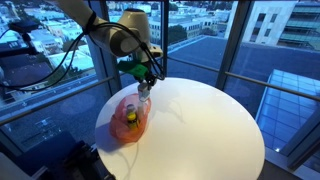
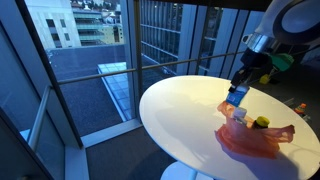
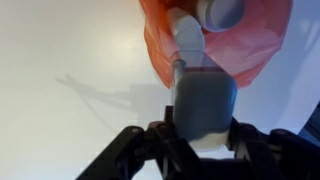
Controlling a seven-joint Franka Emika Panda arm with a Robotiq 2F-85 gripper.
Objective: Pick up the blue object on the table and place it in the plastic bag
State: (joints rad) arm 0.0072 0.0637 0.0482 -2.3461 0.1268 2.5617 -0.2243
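You had the gripper [image 3: 205, 150] closed on the blue object [image 3: 205, 108], fingers pressed against both of its sides, holding it well above the table [image 2: 180, 115]. In the wrist view the plastic bag [image 3: 235, 40] lay at twelve o'clock from the fingers. The object's long axis ran six to twelve toward it, so I judge the drop needed only a short carry that way.

White tabletop [image 1: 210, 120]; translucent red-orange plastic bag [image 1: 130, 122] showing a yellow item [image 2: 261, 122] inside; blue object [image 2: 237, 96], grey-blue in the wrist view; black jaws; green fitting [image 1: 135, 71] above them.
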